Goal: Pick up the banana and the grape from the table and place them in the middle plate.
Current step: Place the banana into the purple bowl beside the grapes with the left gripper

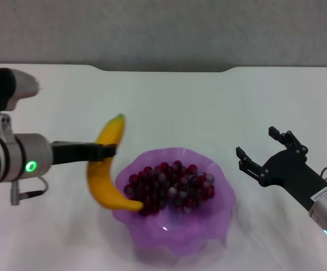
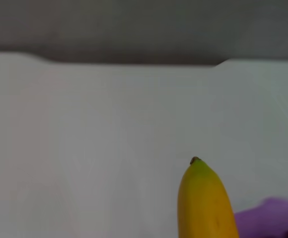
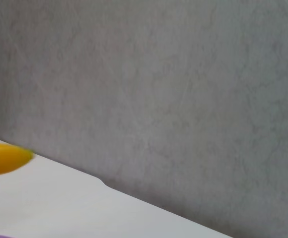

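My left gripper (image 1: 108, 151) is shut on the banana (image 1: 107, 169) and holds it upright at the left rim of the purple scalloped plate (image 1: 177, 237). The banana's lower end reaches over the rim, beside the grapes. Its green-tipped upper end also shows in the left wrist view (image 2: 203, 203), and one end shows in the right wrist view (image 3: 5, 158). The bunch of dark red grapes (image 1: 172, 186) lies in the plate. My right gripper (image 1: 265, 149) is open and empty, hovering to the right of the plate.
The white table (image 1: 208, 101) runs back to a notched far edge against the grey wall (image 1: 163, 31). The plate's rim shows at the corner of the left wrist view (image 2: 270, 218).
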Available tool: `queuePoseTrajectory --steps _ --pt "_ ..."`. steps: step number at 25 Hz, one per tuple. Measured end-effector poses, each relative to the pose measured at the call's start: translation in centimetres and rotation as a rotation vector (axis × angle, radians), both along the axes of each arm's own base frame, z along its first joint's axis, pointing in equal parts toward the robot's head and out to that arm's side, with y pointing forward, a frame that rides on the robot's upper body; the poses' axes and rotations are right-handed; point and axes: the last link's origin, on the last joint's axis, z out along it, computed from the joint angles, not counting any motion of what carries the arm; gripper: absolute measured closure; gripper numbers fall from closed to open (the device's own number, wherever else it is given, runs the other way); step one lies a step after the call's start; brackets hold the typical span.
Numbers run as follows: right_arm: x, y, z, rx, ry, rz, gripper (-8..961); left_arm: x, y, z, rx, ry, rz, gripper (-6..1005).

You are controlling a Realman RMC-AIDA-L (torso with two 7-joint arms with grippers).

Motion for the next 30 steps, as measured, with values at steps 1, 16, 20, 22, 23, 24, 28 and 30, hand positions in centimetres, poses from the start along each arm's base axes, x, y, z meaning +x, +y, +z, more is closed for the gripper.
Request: queuePoseTrajectory --steps 1,16,20,22,23,24,28,30 --pt "0.0 0.0 0.0 0.0 0.0 0.001 59 0.6 -0.2 -0.4 -0.014 -0.024 -0.028 502" --pt "-0.4 0.2 -0.1 -0.001 -0.002 0.014 60 2.4 -0.4 -7.7 -0.129 -0.039 -0.207 502" --pt "-0.4 0.2 -0.1 -0.001 -0.002 0.014 60 2.7 -0.9 -8.5 -0.111 -0.066 -0.209 501" --pt "-0.4 0.2 -0.1 -0.001 -0.003 0.014 60 3.0 -1.1 -8.8 -0.107 -0.068 -0.222 501" --pt "-0.4 0.2 -0.1 -0.001 -0.003 0.014 60 3.2 -1.1 -8.8 -0.106 -0.07 -0.225 501" --pt "-0.4 0.2 -0.1 -0.002 -0.003 0.015 60 3.2 -1.1 -8.8 -0.106 -0.07 -0.225 501" --pt "-0.4 0.2 -0.1 -0.002 -0.003 0.016 60 3.3 -0.9 -8.7 -0.086 -0.084 -0.215 501" --pt "-0.4 0.2 -0.1 -0.002 -0.005 0.015 60 3.3 -0.8 -8.6 -0.073 -0.096 -0.207 501"
